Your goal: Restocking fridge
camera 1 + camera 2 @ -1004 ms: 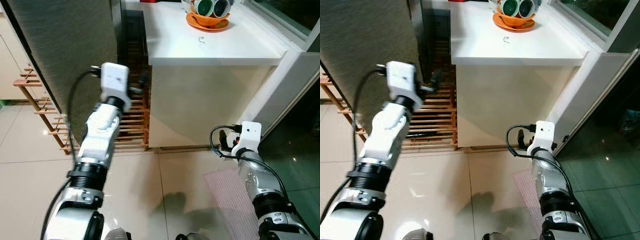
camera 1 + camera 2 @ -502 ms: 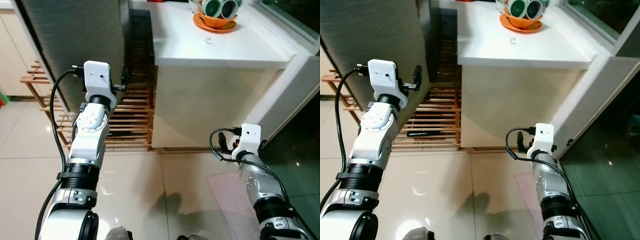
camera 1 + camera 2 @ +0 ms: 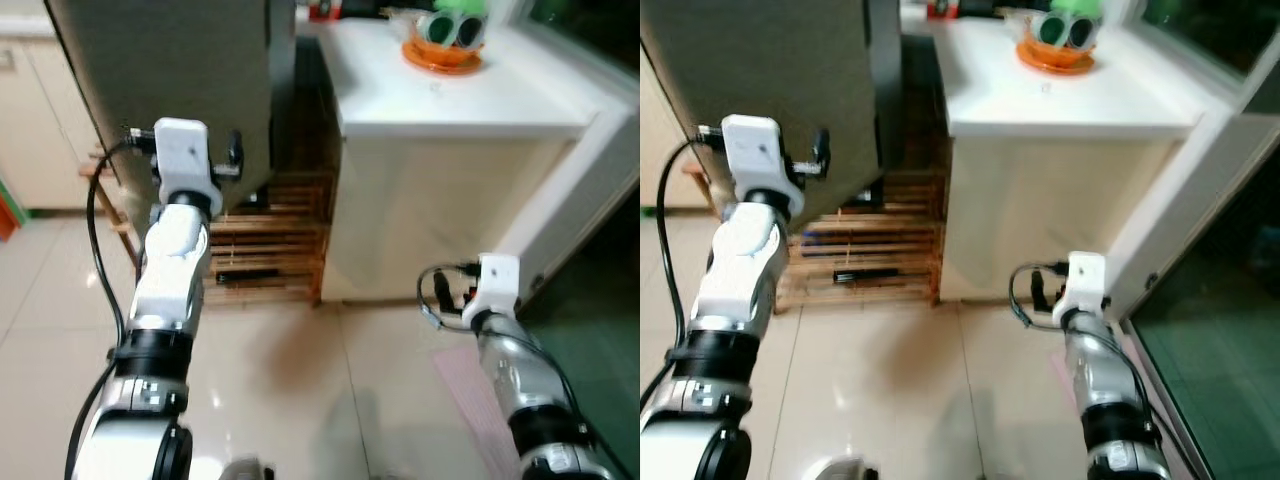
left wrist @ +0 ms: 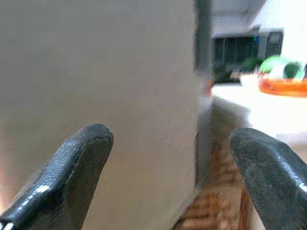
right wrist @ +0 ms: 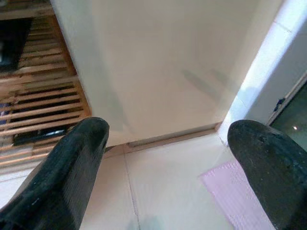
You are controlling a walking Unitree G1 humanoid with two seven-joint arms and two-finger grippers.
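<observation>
The fridge (image 3: 180, 80), at the upper left of the frame, is dark grey with a fine speckled texture. The surface (image 3: 470, 100) at upper right is plain white, and on it an orange bowl (image 3: 442, 55) holds green cups (image 3: 455, 25). The wooden rack (image 3: 270, 250) at centre is warm brown with slatted lines. The floor (image 3: 300, 400) is glossy cream tile; a pale pink mat (image 5: 235, 196) lies on it. Both arms are silver with white wrist blocks, and the left hand (image 4: 172, 163) and right hand (image 5: 168, 158) have black fingers.

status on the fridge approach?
Left gripper open, raised at grey fridge door. Right gripper open, low, moving. Wooden rack beside fridge.
</observation>
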